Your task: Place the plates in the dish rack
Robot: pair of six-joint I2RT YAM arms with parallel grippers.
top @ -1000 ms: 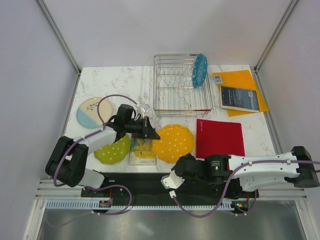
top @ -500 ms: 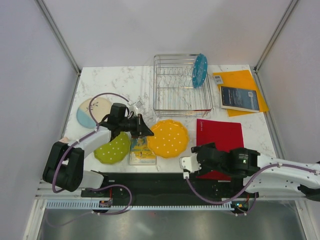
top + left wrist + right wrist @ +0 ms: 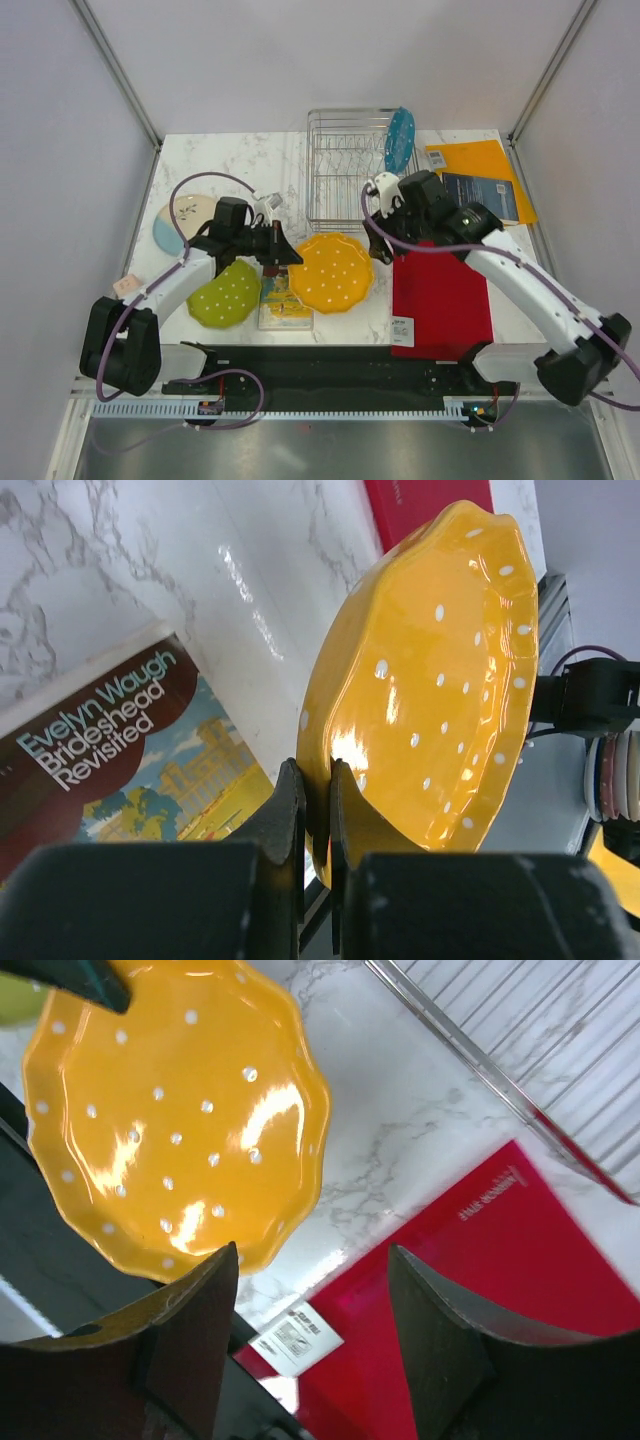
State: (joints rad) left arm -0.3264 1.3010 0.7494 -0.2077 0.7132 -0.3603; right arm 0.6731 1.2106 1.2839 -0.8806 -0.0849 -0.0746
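Note:
My left gripper [image 3: 287,256] is shut on the left rim of the orange-yellow dotted plate [image 3: 331,272], which it holds tilted above the table; the wrist view shows both fingers [image 3: 291,802] pinching the plate [image 3: 430,670]. My right gripper [image 3: 378,243] is open and empty, hovering by the plate's right edge; its view shows the plate [image 3: 170,1110] at the upper left. The silver wire dish rack [image 3: 350,170] stands at the back with the teal plate [image 3: 400,140] upright in it. The lime green plate [image 3: 228,293] and the cream-and-blue plate [image 3: 178,222] lie at the left.
An illustrated book [image 3: 283,300] lies under the held plate's left side, also in the left wrist view [image 3: 120,750]. A red folder [image 3: 440,295] lies at the right, below my right gripper [image 3: 315,1260]. An orange envelope [image 3: 480,158] with a dark book [image 3: 478,197] lies right of the rack.
The right arm has swung from the near edge up and back to beside the rack, open. The left gripper has lifted and tilted the orange-yellow plate, shifting it slightly left.

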